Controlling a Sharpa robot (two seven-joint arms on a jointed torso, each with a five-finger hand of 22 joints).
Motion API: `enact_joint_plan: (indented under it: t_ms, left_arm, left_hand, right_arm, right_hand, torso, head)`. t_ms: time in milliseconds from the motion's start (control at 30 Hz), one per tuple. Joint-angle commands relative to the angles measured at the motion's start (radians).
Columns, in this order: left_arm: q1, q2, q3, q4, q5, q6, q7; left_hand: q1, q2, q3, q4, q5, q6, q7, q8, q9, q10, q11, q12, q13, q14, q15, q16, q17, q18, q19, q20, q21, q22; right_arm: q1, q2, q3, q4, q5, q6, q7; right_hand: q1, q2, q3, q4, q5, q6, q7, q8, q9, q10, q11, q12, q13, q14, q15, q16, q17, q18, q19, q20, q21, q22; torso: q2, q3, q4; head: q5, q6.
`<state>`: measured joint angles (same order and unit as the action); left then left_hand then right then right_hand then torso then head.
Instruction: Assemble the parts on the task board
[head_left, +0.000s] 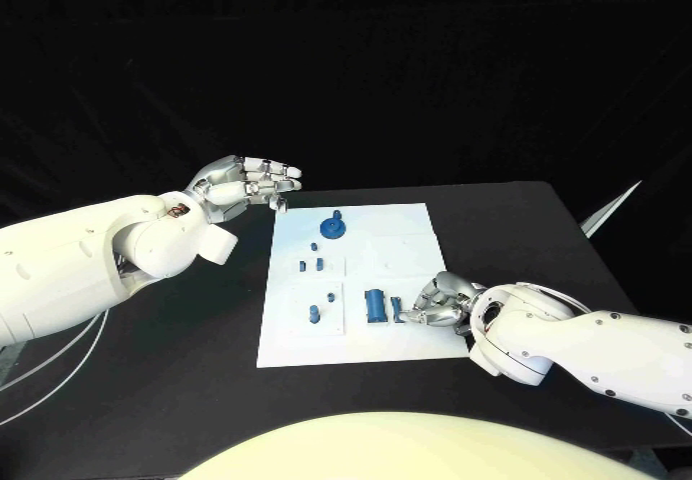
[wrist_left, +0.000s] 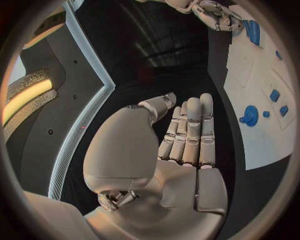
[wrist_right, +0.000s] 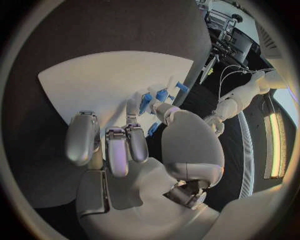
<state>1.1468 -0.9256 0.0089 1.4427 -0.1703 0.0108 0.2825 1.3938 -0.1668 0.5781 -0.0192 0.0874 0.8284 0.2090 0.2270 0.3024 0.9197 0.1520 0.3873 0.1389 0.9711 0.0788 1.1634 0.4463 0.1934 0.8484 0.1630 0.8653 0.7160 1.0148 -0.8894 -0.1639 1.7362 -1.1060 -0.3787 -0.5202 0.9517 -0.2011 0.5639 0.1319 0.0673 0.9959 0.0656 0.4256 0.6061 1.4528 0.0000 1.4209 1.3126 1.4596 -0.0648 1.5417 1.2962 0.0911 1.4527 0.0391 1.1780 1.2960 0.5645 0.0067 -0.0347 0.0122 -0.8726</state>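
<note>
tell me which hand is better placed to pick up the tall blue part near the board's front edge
Right. The right hand hovers over the task board near the tall blue part. The left hand hovers off the board's far left corner, holding nothing.

Bright spot on a pitch-black set

The flat white rectangular task board (head_left: 368, 290) glares under overhead light while the matte black table (head_left: 534, 230) swallows detail; both wrist views are fisheye circles, edges bending hard, with glowing yellow strips at 9 and 3 o'clock.
</note>
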Motion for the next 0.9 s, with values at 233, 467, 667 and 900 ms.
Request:
enact_joint_plan:
  t_ms: [233, 467, 667, 900]
  left_arm:
    - [0.0, 0.003, 0.001, 0.001, -0.001, 0.004, 0.001]
    - [0.0, 0.002, 0.0, 0.001, -0.001, 0.003, 0.001]
    - [0.0, 0.002, 0.0, 0.002, -0.001, 0.004, 0.002]
    - [0.0, 0.003, 0.0, -0.002, 0.0, 0.0, 0.005]
  left_hand:
    - [-0.005, 0.011, -0.011, 0.003, 0.01, -0.009, 0.012, 0.016, 0.005, -0.026, 0.004, 0.015, 0.016, -0.013, 0.0, 0.001, -0.011, -0.009, -0.002, 0.008, -0.011, -0.011]
    - [-0.005, 0.011, -0.011, 0.003, 0.01, -0.009, 0.012, 0.016, 0.005, -0.026, 0.004, 0.015, 0.016, -0.013, 0.0, 0.001, -0.011, -0.009, -0.002, 0.008, -0.011, -0.011]
    - [-0.005, 0.011, -0.011, 0.003, 0.01, -0.009, 0.012, 0.016, 0.005, -0.026, 0.004, 0.015, 0.016, -0.013, 0.0, 0.001, -0.011, -0.009, -0.002, 0.008, -0.011, -0.011]
    - [-0.005, 0.011, -0.011, 0.003, 0.01, -0.009, 0.012, 0.016, 0.005, -0.026, 0.004, 0.015, 0.016, -0.013, 0.0, 0.001, -0.011, -0.009, -0.002, 0.008, -0.011, -0.011]
  right_arm:
    - [-0.002, 0.026, 0.0, -0.029, -0.013, 0.008, -0.006]
    - [-0.006, 0.038, 0.0, -0.048, -0.017, 0.017, -0.009]
    - [-0.008, 0.038, 0.0, -0.05, -0.026, -0.006, -0.005]
    - [-0.001, 0.01, 0.003, -0.027, 0.007, -0.049, 0.069]
  right_hand:
    - [0.012, 0.032, -0.026, -0.003, 0.002, 0.011, -0.002, 0.015, 0.002, 0.042, -0.01, -0.007, 0.157, 0.103, -0.008, 0.015, 0.238, -0.02, 0.017, -0.004, -0.011, 0.116]
    - [0.031, 0.033, -0.025, -0.017, 0.002, 0.01, -0.004, 0.015, 0.002, 0.042, -0.011, -0.007, 0.157, 0.103, -0.009, 0.014, 0.238, -0.019, 0.017, -0.005, -0.012, 0.116]
    - [0.034, 0.032, -0.025, -0.02, 0.002, 0.01, -0.004, 0.015, 0.002, 0.042, -0.011, -0.007, 0.157, 0.103, -0.009, 0.014, 0.237, -0.019, 0.017, -0.005, -0.012, 0.116]
    - [0.02, 0.017, -0.044, -0.013, 0.0, 0.003, 0.001, 0.01, 0.0, 0.041, -0.008, -0.009, 0.156, 0.103, -0.007, 0.014, 0.237, -0.019, 0.016, -0.004, -0.018, 0.115]
  torso:
    - [0.001, 0.0001, 0.0013]
    - [0.0, -0.0001, 0.0009]
    - [-0.001, -0.0003, 0.0]
    - [-0.005, -0.0025, -0.0026]
  head:
    - [0.003, 0.0]
    - [0.004, 0.0]
    - [0.004, 0.0]
    - [0.002, 0.0]
